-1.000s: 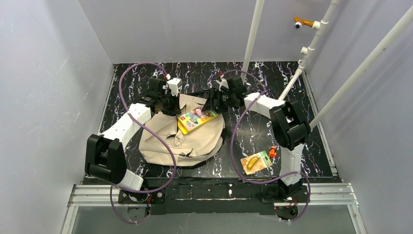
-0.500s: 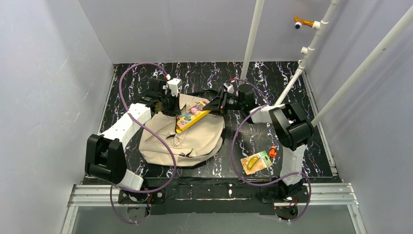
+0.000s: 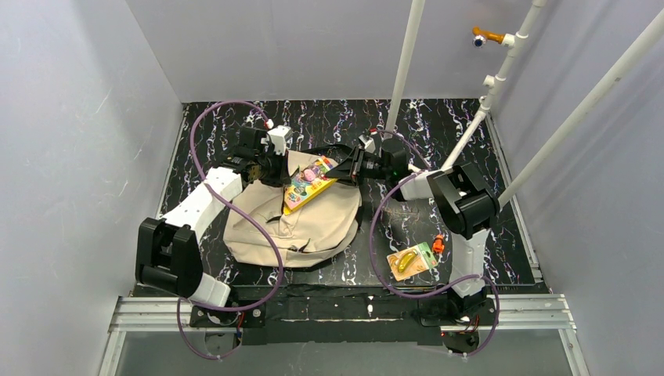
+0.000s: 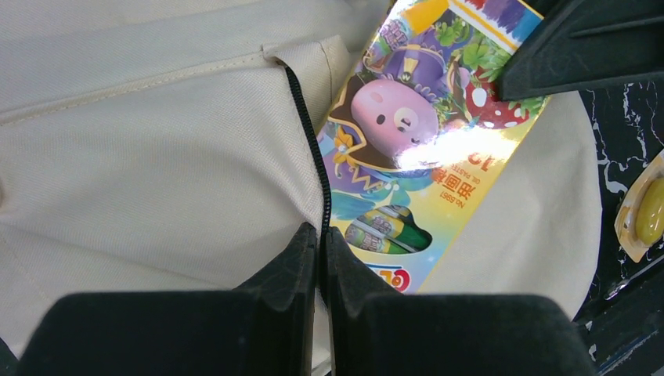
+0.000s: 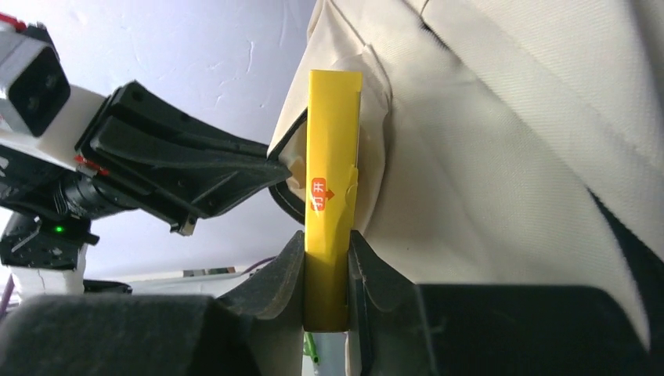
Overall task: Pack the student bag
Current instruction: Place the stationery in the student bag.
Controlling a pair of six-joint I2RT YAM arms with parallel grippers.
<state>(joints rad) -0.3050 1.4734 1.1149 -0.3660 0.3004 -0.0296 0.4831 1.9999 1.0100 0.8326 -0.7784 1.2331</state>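
The left pincer is clamping shut on the zip edge of the student bag, which is spreading out beneath and ahead of its fingertips. The right pincer is gripping a yellow box by its broad faces, and the box is pointing from its jaws toward the left pincer. A black marbled table is lying under both, with white walls around. A banana pack is sitting well behind the right pincer. A second ago the box was lying flat; now it is tilted up, still beside the left pincer.
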